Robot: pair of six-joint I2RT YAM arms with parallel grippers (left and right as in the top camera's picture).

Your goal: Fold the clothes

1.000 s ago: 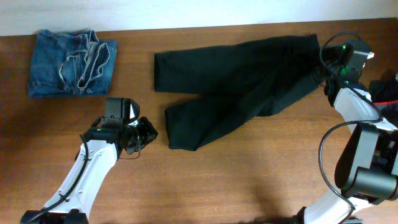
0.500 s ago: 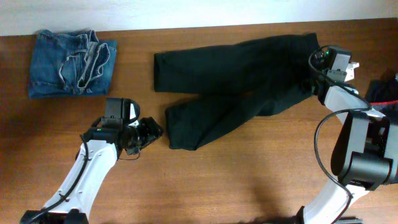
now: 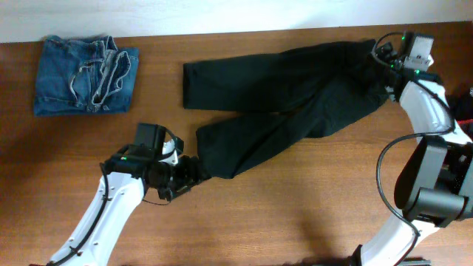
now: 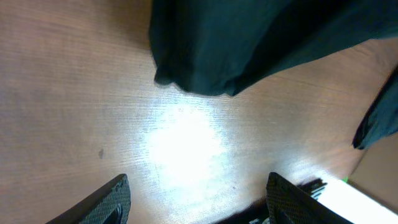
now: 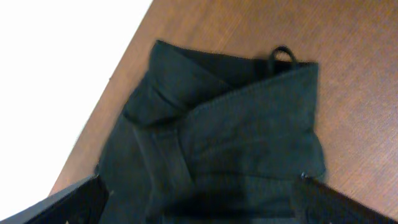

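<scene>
Black trousers [image 3: 288, 96] lie spread flat across the far half of the table [image 3: 295, 222], waist at the far right corner and both legs running left, splayed in a narrow V. That layout exposes each end to one arm. The left gripper [image 3: 185, 176] sits low over the wood just beside the hem of the nearer leg; in its wrist view the fingers [image 4: 115, 196] stand wide apart with only bare table between them and the hem [image 4: 193, 74] directly ahead, so it holds nothing. The right gripper [image 3: 384, 55] hangs over the waistband, jaws fully spread and empty; its wrist view shows the waistband [image 5: 249, 112] and a belt loop [image 5: 283, 55] below. This placement probably prepares a pinch at hem and waist, so that the legs can be brought together. Folded blue jeans [image 3: 85, 74] rest at the far left, well apart, apparently finished. A dark garment with a reddish band [image 3: 462, 111] lies at the right edge, awaiting handling.
</scene>
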